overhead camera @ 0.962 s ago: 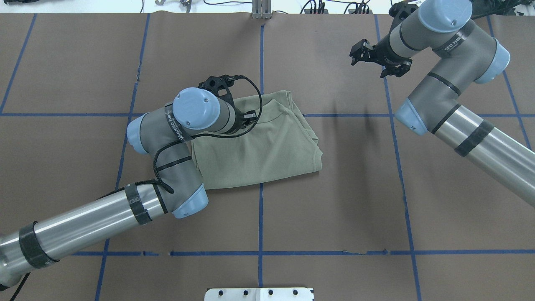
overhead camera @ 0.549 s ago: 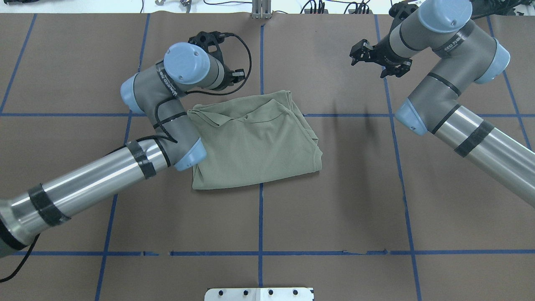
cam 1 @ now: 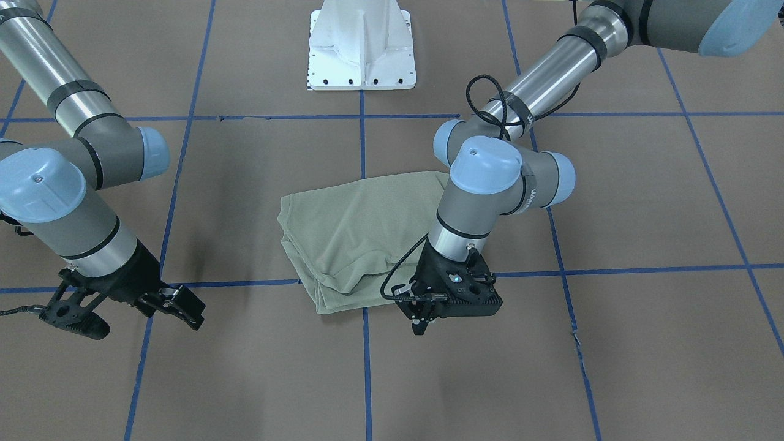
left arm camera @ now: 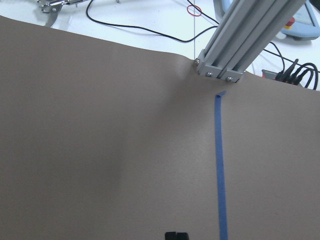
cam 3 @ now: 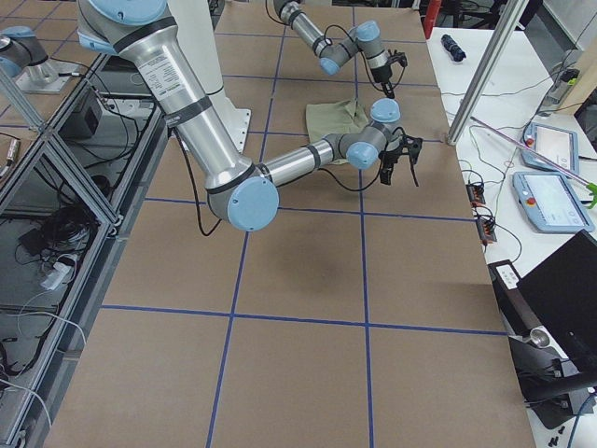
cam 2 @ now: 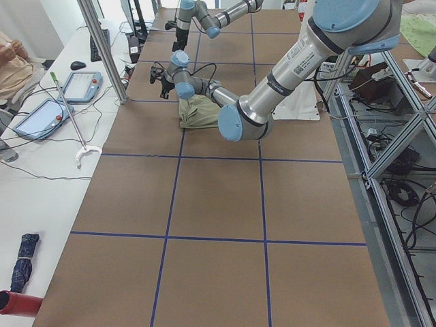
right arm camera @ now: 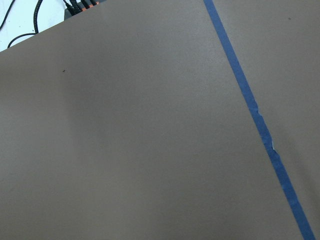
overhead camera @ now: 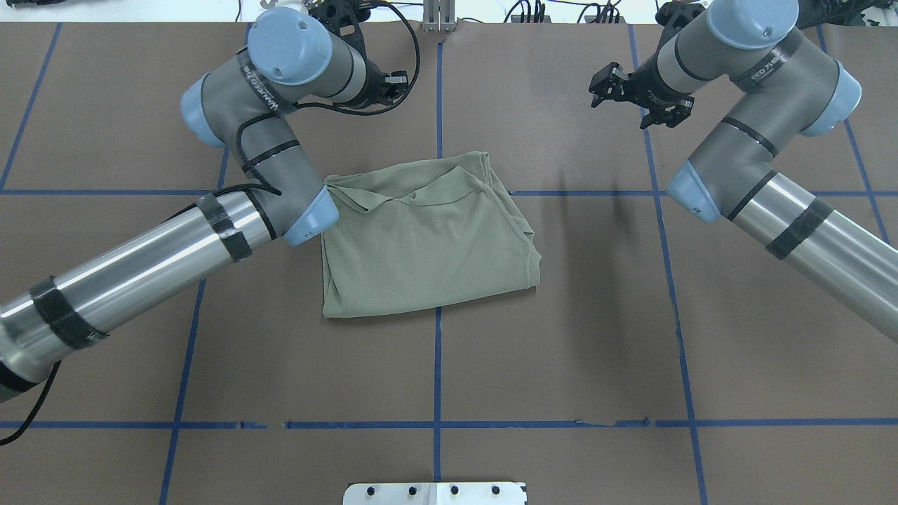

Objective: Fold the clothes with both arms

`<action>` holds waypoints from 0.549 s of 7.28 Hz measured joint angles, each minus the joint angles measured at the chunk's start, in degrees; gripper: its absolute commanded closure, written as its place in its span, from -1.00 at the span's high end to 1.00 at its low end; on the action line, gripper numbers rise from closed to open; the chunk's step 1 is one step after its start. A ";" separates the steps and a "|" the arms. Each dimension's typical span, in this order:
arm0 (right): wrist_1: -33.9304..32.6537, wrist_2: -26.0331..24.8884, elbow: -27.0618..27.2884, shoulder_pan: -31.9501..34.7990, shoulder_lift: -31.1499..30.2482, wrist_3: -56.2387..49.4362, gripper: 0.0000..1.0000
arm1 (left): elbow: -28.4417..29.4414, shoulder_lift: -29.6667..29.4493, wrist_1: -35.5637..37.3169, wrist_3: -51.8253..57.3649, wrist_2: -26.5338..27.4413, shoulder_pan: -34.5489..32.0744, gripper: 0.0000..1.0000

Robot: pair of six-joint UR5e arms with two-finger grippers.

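Your sage-green ribbed-knit shirt [overhead camera: 428, 238] lay folded in a rough, skewed rectangle mid-bench, its far edge rumpled, on the brown blue-taped bench [overhead camera: 561, 351]. Both hands hung clear beyond it, probably to spare the fold: the black left hand [cam 1: 422, 315] narrow and empty, the right hand [cam 1: 138, 318] spread wide.

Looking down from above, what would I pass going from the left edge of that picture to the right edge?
left arm's silver tube → sage-green shirt → right gripper, standing open above the table → right arm's silver tube
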 measured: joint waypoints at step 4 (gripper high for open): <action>0.06 1.01 0.73 0.67 -0.69 -0.13 1.00 | -17.48 10.68 7.93 -2.63 -1.84 6.46 -1.00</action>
